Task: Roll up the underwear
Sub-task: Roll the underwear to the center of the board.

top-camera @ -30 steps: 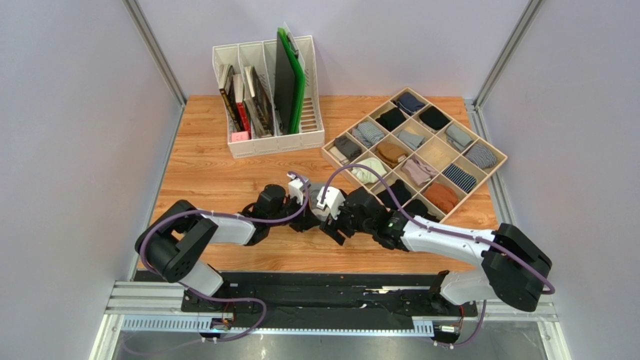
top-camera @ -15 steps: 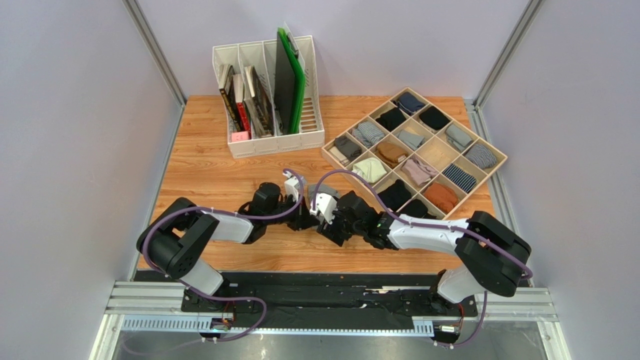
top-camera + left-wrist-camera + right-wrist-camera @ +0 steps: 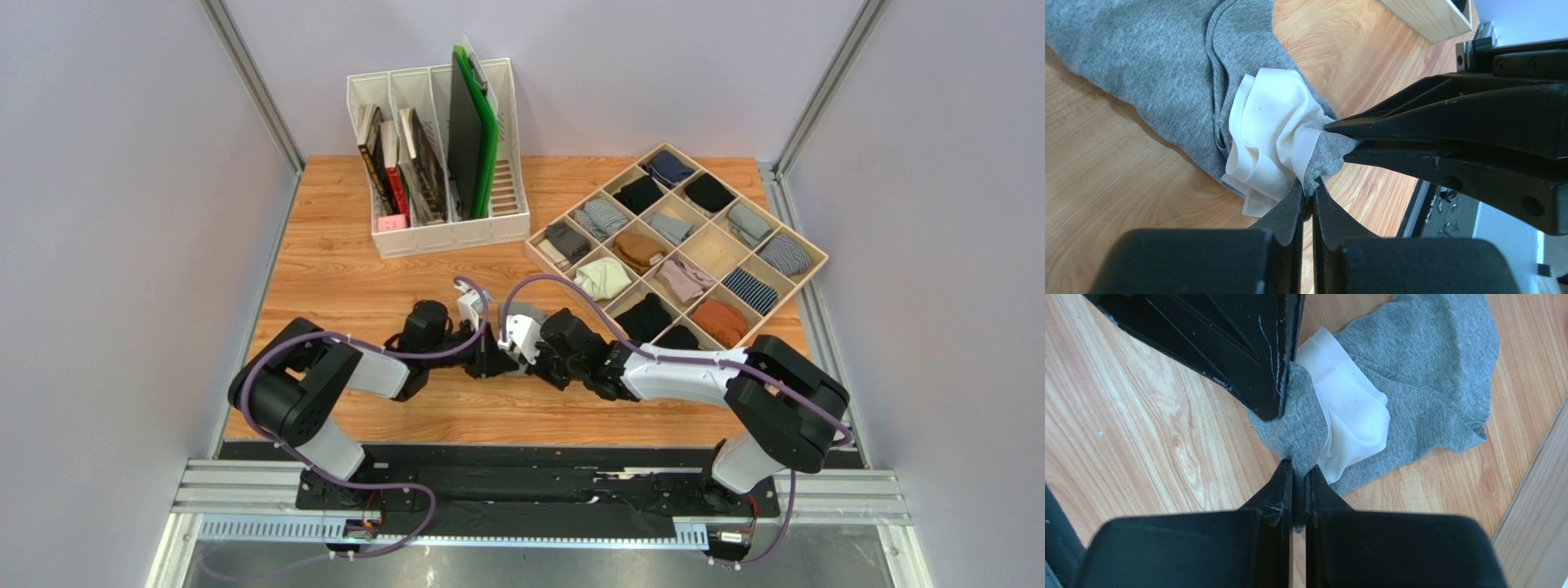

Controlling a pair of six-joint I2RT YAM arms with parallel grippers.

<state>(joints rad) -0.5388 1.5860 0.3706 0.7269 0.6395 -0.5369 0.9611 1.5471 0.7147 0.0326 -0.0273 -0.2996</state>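
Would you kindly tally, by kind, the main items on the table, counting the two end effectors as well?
Underwear: 1
File organiser: 1
Compartment tray: 1
End effectors: 2 (left end effector, right end effector)
Total: 5

The underwear lies on the counter near its front middle, between the left pincer on its left and the right pincer on its right. Behind them stand a file rack, to the left, and a compartment tray, to the right.

The desk held one underwear, one white file rack, one wooden divided tray, and two gripping sets: left fingers, right fingers.
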